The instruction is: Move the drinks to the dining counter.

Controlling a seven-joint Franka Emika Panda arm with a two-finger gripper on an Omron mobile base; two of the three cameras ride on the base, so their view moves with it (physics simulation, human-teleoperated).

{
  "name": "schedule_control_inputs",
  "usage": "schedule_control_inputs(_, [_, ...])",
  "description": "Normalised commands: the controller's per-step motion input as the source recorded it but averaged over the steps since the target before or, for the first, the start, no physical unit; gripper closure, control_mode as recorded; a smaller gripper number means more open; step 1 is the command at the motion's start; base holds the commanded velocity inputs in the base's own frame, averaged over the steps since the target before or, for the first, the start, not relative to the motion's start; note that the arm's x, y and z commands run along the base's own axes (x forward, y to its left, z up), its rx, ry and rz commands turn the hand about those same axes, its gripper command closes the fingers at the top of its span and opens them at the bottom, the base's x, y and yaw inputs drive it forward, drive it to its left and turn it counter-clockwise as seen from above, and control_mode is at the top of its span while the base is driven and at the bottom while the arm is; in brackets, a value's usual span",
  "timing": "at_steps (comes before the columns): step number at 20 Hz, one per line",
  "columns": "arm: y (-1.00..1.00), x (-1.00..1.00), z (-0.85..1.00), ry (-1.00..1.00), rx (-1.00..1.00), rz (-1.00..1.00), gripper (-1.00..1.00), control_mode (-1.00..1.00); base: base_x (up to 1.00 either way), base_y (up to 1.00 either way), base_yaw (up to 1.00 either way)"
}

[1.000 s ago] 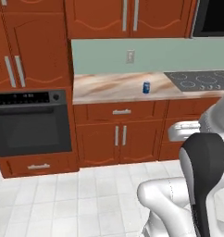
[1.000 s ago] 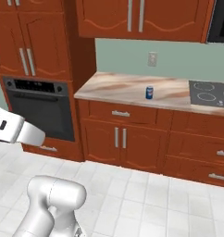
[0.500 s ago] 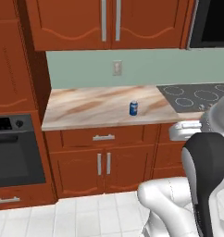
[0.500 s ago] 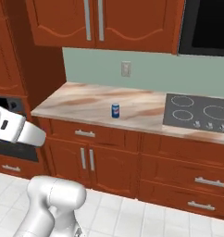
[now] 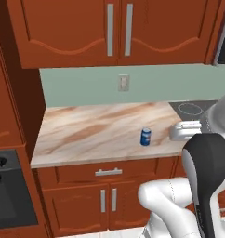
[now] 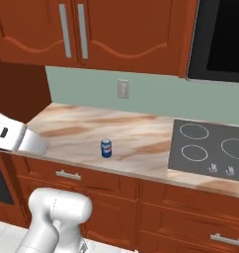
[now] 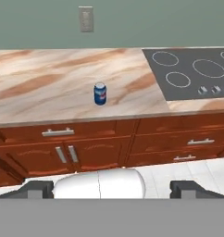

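The blue can (image 5: pixel 145 136) stands upright on the marble counter (image 5: pixel 86 132) under the red-brown wall cabinets (image 5: pixel 116 30), a little back from the counter's front edge. In the left base view it sits just right of centre; in the right base view the can (image 6: pixel 106 148) is left of centre, with the black cooktop (image 6: pixel 210 148) well apart from it toward the right edge. A pale wall outlet (image 6: pixel 123 89) is on the green-grey wall above and behind it, slightly to the right in that view.

From the hand view, the can (image 7: pixel 100 94) shows in the upper middle of the frame, white label facing out, with bare counter all around it. The cooktop (image 7: pixel 192 71) fills the upper right, and the drawer fronts and cupboard doors (image 7: pixel 63 155) run across the middle below the counter edge.

The gripper (image 7: pixel 112 189) shows at the bottom of the hand view, its two dark finger tips (image 7: pixel 37 189) set far apart near the lower left and lower right, so the pincer is spread wide with nothing between the tips. The can lies well above that gap in the frame, roughly over its middle and a touch to the left, far off and untouched.

In the left base view, the dark oven front (image 5: pixel 9 195) sits at the lower left, beside the cupboards under the counter.
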Motion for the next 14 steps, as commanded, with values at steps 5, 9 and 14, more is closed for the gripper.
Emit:
schedule_control_inputs(5, [0.00, 0.00, 0.00, 0.00, 0.00, 0.00, -1.00, 1.00, 0.67, -0.26, -0.04])
schedule_control_inputs(9, [0.00, 0.00, 0.00, 0.00, 0.00, 0.00, -1.00, 1.00, 0.59, -0.04, -0.10])
schedule_control_inputs(14, [0.00, 0.00, 0.00, 0.00, 0.00, 0.00, -1.00, 1.00, 0.53, -0.03, -0.09])
